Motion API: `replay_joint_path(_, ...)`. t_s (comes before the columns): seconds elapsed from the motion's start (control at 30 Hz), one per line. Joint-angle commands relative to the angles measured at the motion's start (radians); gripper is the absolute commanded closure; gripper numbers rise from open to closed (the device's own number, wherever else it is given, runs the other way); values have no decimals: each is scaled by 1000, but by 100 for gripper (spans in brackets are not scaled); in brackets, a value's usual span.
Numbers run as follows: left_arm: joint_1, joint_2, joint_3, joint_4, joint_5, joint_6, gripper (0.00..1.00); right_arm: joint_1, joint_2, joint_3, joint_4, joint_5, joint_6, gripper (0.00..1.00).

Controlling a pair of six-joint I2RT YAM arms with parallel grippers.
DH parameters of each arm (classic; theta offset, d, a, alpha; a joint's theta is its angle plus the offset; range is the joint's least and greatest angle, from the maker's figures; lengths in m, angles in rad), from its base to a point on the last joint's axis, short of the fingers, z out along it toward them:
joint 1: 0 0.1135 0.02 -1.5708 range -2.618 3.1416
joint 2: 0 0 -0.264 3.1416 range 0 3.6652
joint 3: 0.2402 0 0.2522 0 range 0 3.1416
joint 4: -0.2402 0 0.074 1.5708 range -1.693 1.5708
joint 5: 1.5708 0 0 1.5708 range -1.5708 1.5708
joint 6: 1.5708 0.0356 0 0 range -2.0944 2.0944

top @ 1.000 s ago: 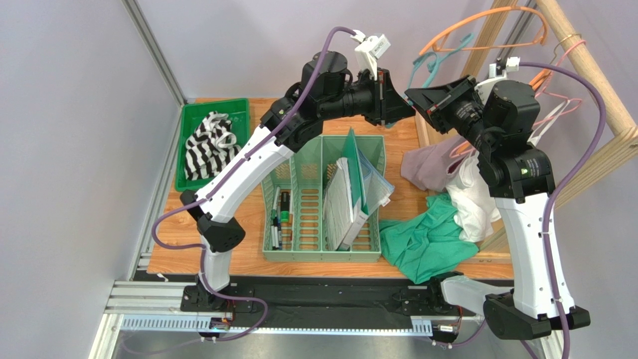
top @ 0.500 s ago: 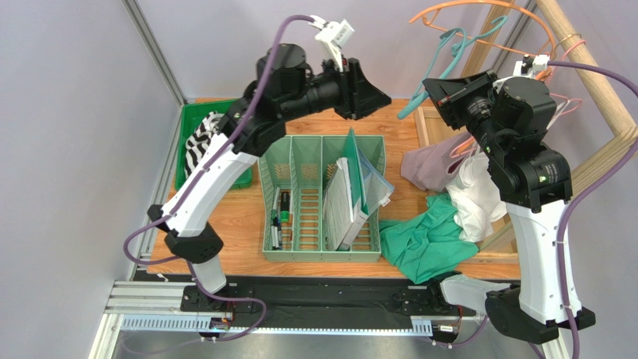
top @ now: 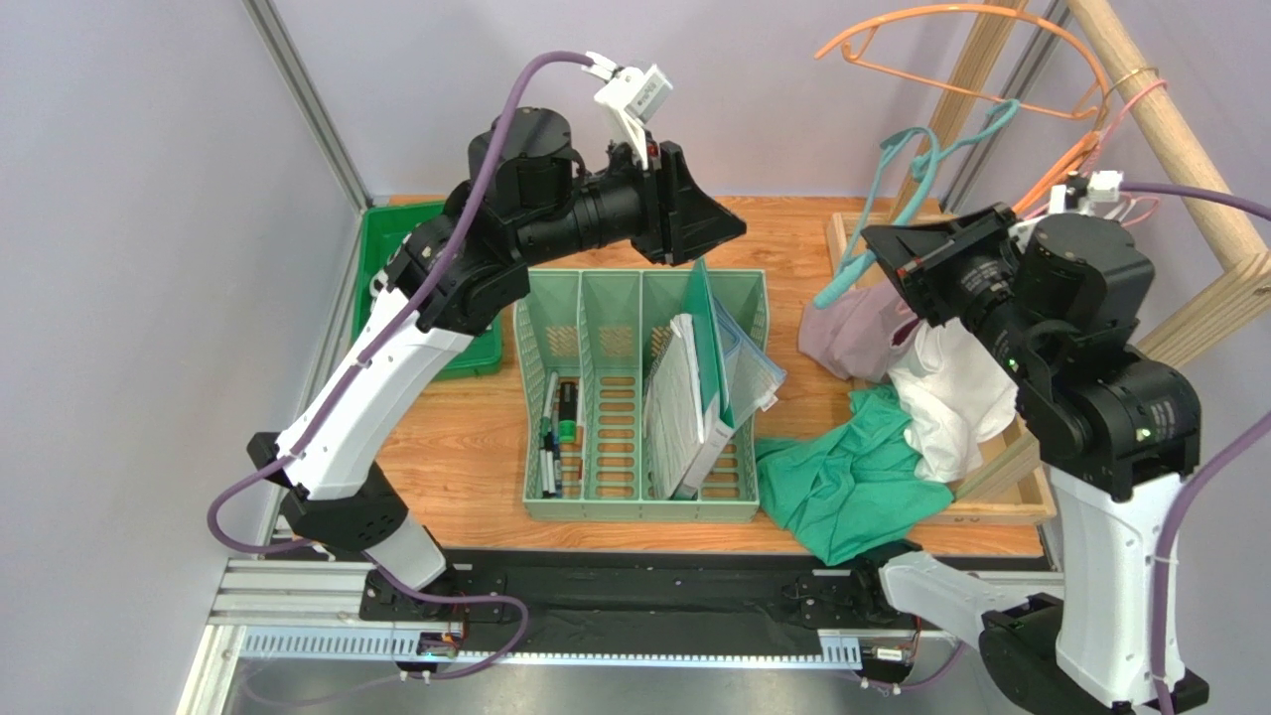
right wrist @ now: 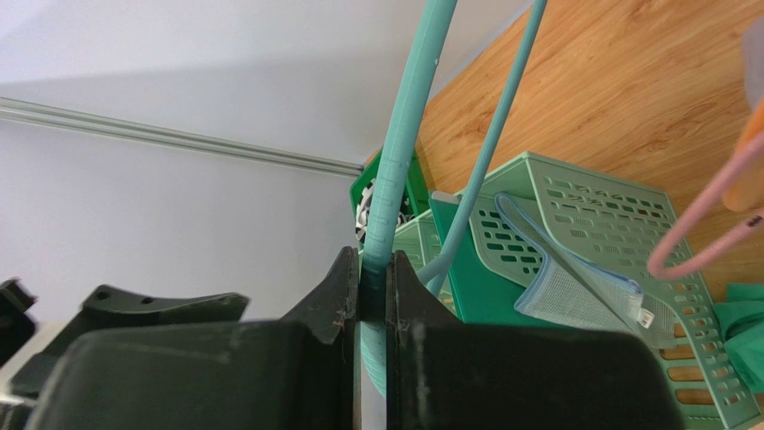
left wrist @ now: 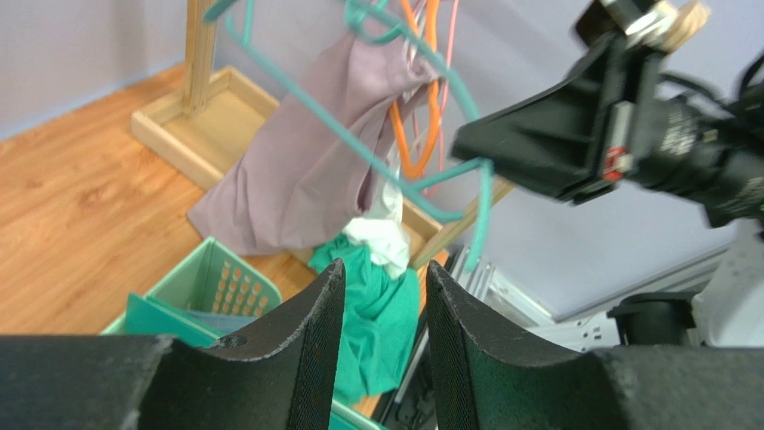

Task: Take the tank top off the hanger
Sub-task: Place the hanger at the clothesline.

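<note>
The right end effector [right wrist: 373, 269] is seen clamped on the thin rod of a teal hanger [right wrist: 411, 116], which is pinched between its two dark fingers with no gap left. The hanger is held up in the air beside the wooden rack [top: 1171, 142] at the right rear of the bench [top: 448, 432]. The left end effector [left wrist: 384, 296] is raised above the rear of the bench, well apart from the hanger, with its fingers parted and nothing between them. The mauve garment is found below the teal hanger, against the base of the wooden rack; its upper end reaches up among the teal and orange wires, and one arm of the teal hanger crosses in front of it. Whether it is hooked on that hanger cannot be told. An orange hanger [top: 970, 30] is seen high on the rack. A white garment [top: 955, 395] and a green garment [top: 851, 477] lie just beside the mauve one, toward the near edge. A mint file organiser [top: 597, 432] holding papers stands in the middle of the bench, and a green tray [top: 478, 350] with a striped cloth [top: 410, 291] sits at the left rear.
</note>
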Motion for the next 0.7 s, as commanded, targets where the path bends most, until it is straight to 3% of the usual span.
replay_joint_path(0.0,-1,-80,-44,-20,17,34,56,2,16,110,-50,132,-56,100)
replay_joint_path(0.27,-1,-172,-89,-118,29,45,57,2,296,492,-185,379,-231,100)
replay_joint_path(0.43,-1,-178,-61,-221,43,58,57,-16,367,486,-99,434,-260,100)
replay_joint_path(0.67,-1,-199,-142,-230,78,18,59,-48,427,477,-27,468,-285,100)
